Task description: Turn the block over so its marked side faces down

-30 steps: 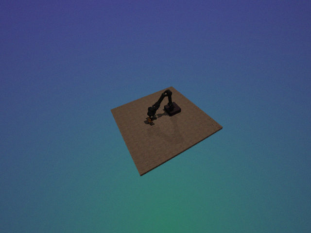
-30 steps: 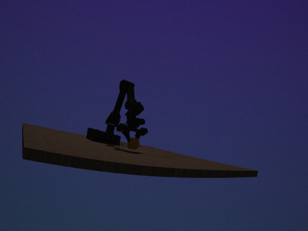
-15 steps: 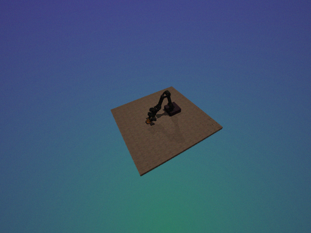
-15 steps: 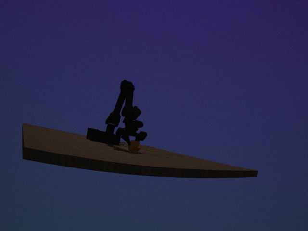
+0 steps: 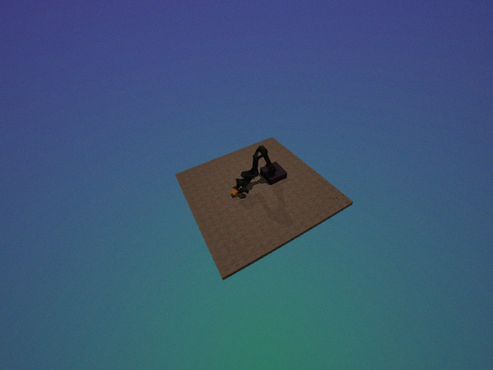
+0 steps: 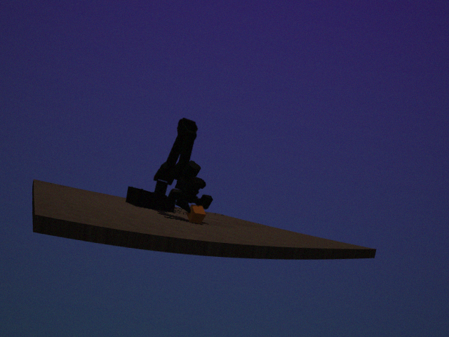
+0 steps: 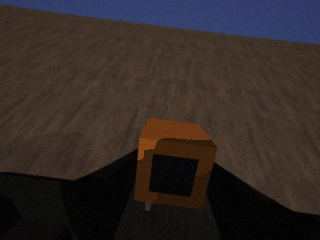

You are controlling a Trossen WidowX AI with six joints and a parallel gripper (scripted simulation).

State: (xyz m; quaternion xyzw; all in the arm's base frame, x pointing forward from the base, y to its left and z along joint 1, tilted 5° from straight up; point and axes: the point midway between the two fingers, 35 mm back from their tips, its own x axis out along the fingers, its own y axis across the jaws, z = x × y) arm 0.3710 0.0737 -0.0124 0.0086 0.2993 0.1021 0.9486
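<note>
Block [image 5: 235,193] [image 6: 196,214] [image 7: 175,165]: orange, boxy, tipped, pinched on two sides
Mark [image 7: 173,175]: dark square, not facing down
Place: from above, between eight and nine o'clock of table [image 5: 223,239] [image 6: 109,221] [image 7: 175,75] middle
</note>
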